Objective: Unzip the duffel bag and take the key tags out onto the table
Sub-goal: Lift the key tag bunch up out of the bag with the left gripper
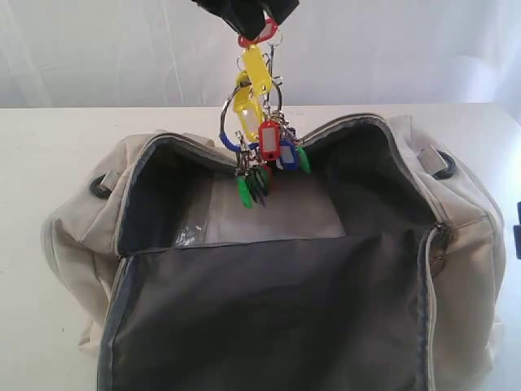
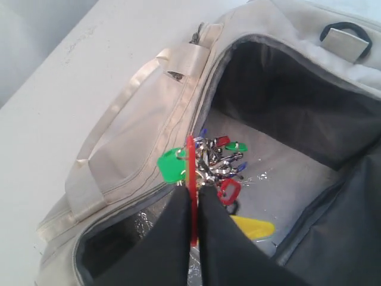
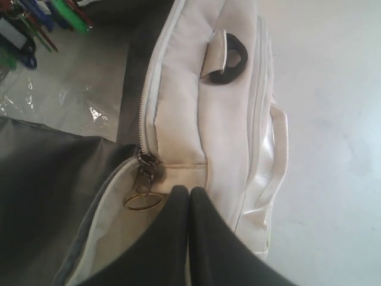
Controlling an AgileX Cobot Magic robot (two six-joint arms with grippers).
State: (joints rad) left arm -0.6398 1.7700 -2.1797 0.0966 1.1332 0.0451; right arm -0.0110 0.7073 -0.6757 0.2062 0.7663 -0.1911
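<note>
The cream duffel bag (image 1: 73, 220) lies unzipped on the white table (image 1: 49, 138), its dark lining showing. My left gripper (image 1: 256, 28) hangs above the opening, shut on a red tag at the top of the key tags (image 1: 259, 138). The bunch dangles in a chain of yellow, red, blue and green, its lowest tags level with the bag's rim. In the left wrist view the gripper (image 2: 191, 189) pinches the red tag edge-on, with the key tags (image 2: 217, 158) over the bag (image 2: 131, 125). My right gripper (image 3: 189, 190) is shut with nothing in it, over the bag's end (image 3: 190, 101).
A brass zipper pull ring (image 3: 143, 199) lies just beside the right fingertips. Black strap rings (image 1: 444, 163) (image 1: 99, 186) sit at both ends of the bag. A pale webbing handle (image 2: 119, 137) lies along the bag's side. Bare table (image 2: 53, 101) stretches beyond the bag.
</note>
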